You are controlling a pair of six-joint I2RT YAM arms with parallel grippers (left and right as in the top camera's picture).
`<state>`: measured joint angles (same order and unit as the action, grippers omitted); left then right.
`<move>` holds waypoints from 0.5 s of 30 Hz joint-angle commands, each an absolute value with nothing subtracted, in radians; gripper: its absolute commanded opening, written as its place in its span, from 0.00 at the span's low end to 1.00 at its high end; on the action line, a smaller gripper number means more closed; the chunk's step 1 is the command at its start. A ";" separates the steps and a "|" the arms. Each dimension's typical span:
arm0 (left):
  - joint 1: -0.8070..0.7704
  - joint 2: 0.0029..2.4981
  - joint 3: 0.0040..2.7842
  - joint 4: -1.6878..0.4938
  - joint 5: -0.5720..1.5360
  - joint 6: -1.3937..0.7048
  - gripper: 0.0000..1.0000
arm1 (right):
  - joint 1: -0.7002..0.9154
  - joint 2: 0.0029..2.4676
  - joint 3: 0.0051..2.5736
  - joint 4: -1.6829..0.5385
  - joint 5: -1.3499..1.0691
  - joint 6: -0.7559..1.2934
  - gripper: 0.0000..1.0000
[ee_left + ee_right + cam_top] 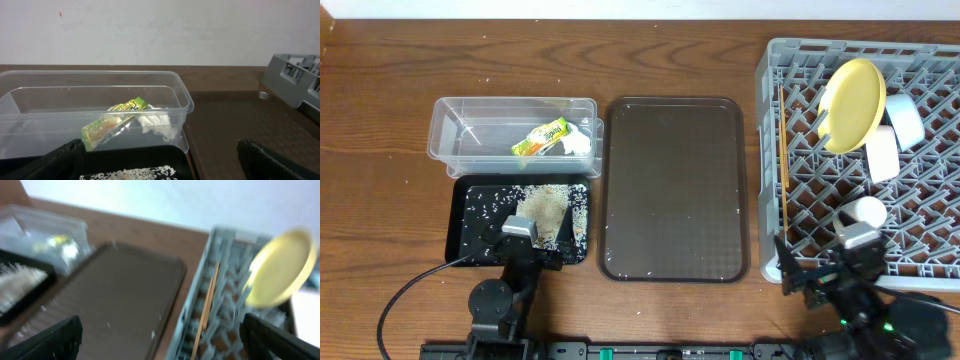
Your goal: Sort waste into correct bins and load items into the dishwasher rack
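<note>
The clear tub (470,125) holds the snack wrapper (540,138) and the white tissue (577,142); both also show in the left wrist view, wrapper (112,122) and tissue (157,122). The black tray (465,235) holds rice scraps (490,200). The grey rack (800,60) holds the yellow plate (852,105) on edge, two pale bowls (905,120) (882,152), a white cup (866,212) and the chopsticks (783,150) along its left side. My left gripper (160,170) is open and empty over the black tray's near part. My right gripper (160,340) is open and empty at the rack's near left corner.
A large dark brown serving tray (672,190) with a few white crumbs lies between the bins and the rack. The right wrist view is blurred; it shows that tray (115,295) and the rack's left edge (200,305).
</note>
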<state>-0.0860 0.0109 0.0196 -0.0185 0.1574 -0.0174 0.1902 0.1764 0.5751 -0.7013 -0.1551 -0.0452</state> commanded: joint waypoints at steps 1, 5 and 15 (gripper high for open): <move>-0.081 0.004 0.004 -0.052 0.172 0.000 0.99 | 0.139 0.086 0.444 -0.641 -0.244 -0.060 0.99; -0.081 0.004 0.004 -0.052 0.172 0.000 0.99 | 0.097 0.004 0.295 -0.514 -0.285 -0.060 0.99; -0.081 0.004 0.004 -0.052 0.172 0.000 0.99 | 0.090 0.005 0.051 -0.147 -0.297 -0.057 0.99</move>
